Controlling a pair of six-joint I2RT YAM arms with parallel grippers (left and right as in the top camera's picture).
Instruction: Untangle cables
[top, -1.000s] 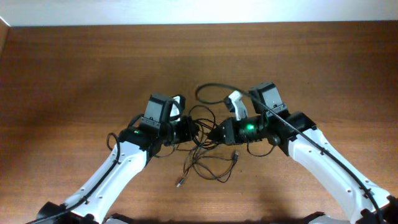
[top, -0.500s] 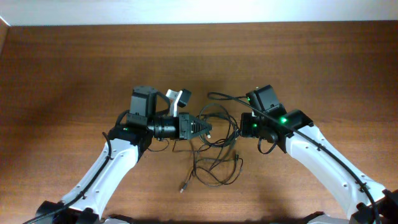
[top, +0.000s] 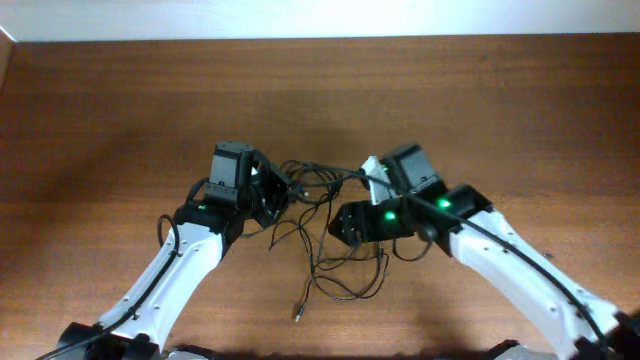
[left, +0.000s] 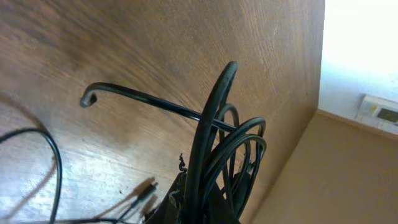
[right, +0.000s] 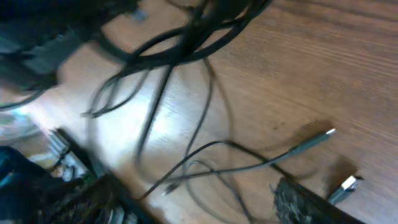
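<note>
The cables (top: 335, 262) are thin black cords tangled on the wooden table between the two arms, with one plug end (top: 298, 312) lying toward the front. My left gripper (top: 279, 190) is shut on a bunch of cable loops (left: 214, 149), which rise out of its jaws in the left wrist view. My right gripper (top: 338, 222) points left at the tangle and is open. Its two fingers stand wide apart, with thin cable strands (right: 211, 168) on the table between them. Two small plugs (right: 323, 134) lie near its right finger (right: 298, 199).
The brown wooden table (top: 120, 120) stretches all round the arms. A pale wall (top: 320, 15) borders its far edge. The thicker arm wiring (top: 470, 205) runs along the right arm.
My right gripper has opened and let go of the cable. My left gripper has pulled back and turned, still holding its loops.
</note>
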